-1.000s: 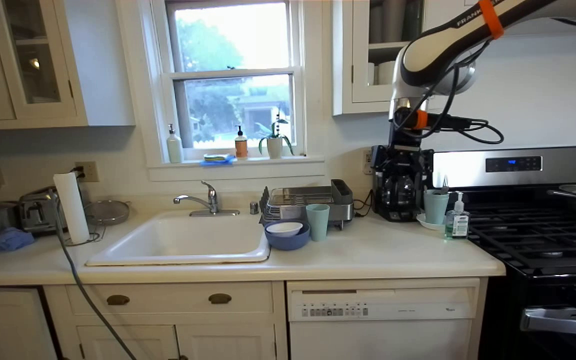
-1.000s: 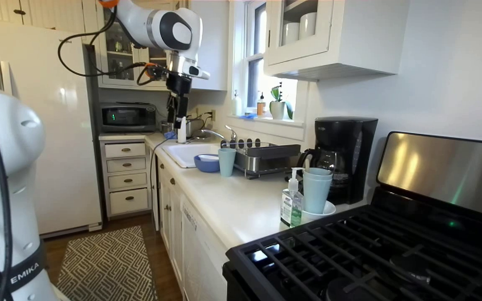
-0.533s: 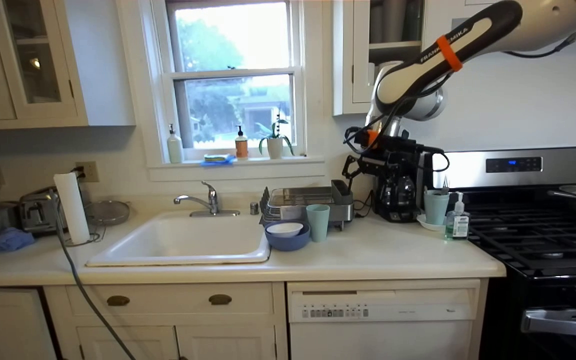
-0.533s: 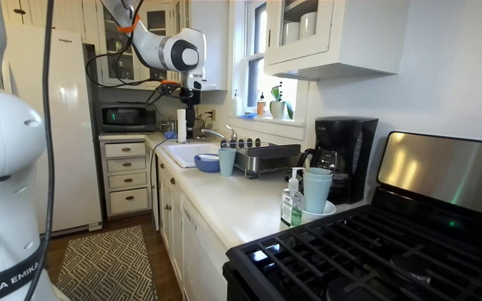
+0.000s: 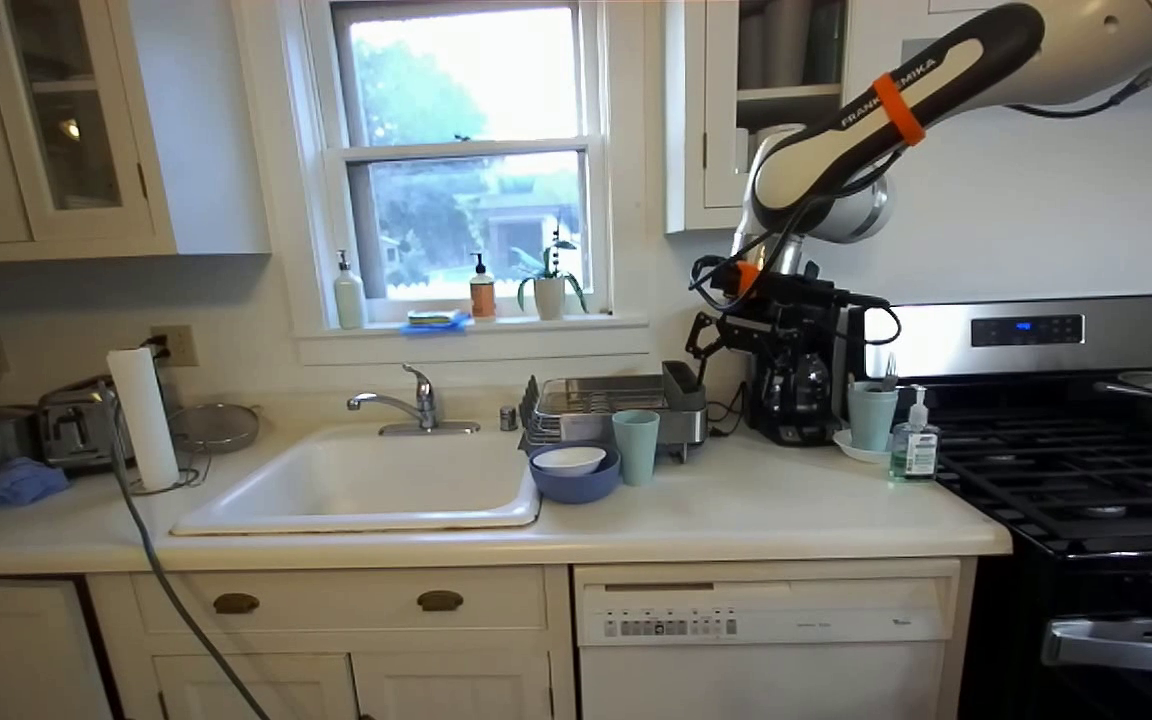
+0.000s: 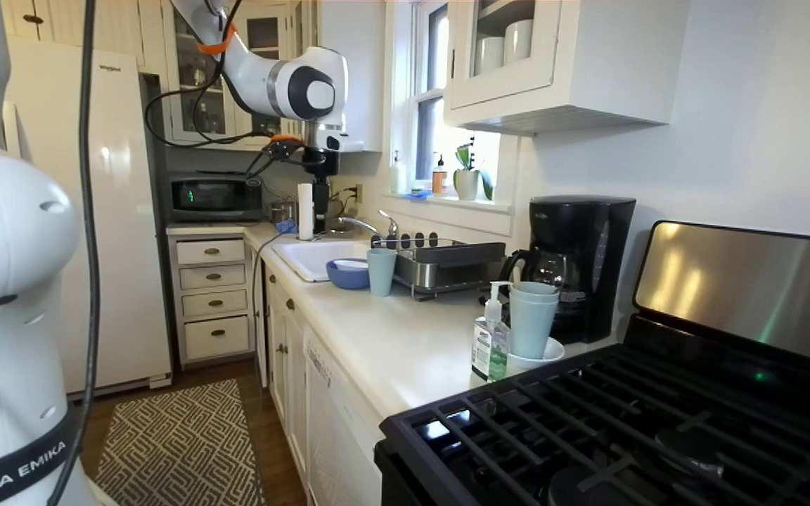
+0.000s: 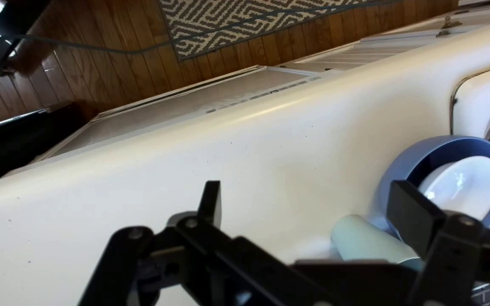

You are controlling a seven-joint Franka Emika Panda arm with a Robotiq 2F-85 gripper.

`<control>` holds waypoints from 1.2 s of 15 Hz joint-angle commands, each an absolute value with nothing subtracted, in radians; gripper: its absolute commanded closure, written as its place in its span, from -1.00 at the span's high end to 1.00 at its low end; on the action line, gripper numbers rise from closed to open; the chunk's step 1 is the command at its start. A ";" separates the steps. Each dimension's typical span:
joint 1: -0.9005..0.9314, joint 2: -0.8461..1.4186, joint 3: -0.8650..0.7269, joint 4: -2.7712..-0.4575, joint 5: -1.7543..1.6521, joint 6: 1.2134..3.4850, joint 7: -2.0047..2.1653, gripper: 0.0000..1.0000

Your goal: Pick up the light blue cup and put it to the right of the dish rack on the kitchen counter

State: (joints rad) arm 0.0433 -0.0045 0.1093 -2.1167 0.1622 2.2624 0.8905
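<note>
The light blue cup [image 5: 636, 447] stands upright on the off-white counter [image 5: 786, 515], in front of the dark grey dish rack [image 5: 591, 395] and right beside the blue bowl [image 5: 576, 484]. In an exterior view the cup [image 6: 381, 273] is at the rack's front corner [image 6: 440, 270]. My gripper [image 5: 756, 375] is raised above the counter, overlapping the coffee maker in that view. In the wrist view my gripper [image 7: 306, 199] is open and empty, fingers wide apart. The cup [image 7: 366, 240] shows below, nearer the right finger, its rim partly hidden by the gripper.
A black coffee maker [image 6: 577, 270] stands right of the rack. A similar pale blue cup with utensils [image 5: 872, 420] stands on a white dish beside a sanitizer bottle [image 5: 914, 445], near the stove [image 5: 1086, 480]. The white sink [image 5: 356, 521] is left of the bowls.
My arm has moved left and lower in an exterior view, and the wrist has turned so the spread fingers show. Little differs over the last half second. The cup has not moved.
</note>
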 commanded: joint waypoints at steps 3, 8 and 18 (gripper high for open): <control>0.056 0.100 0.094 -2.043 0.245 2.364 0.873 1.00; 0.073 0.245 0.077 -1.947 0.199 2.517 0.944 1.00; 0.149 0.460 -0.024 -1.759 0.146 2.599 1.027 0.70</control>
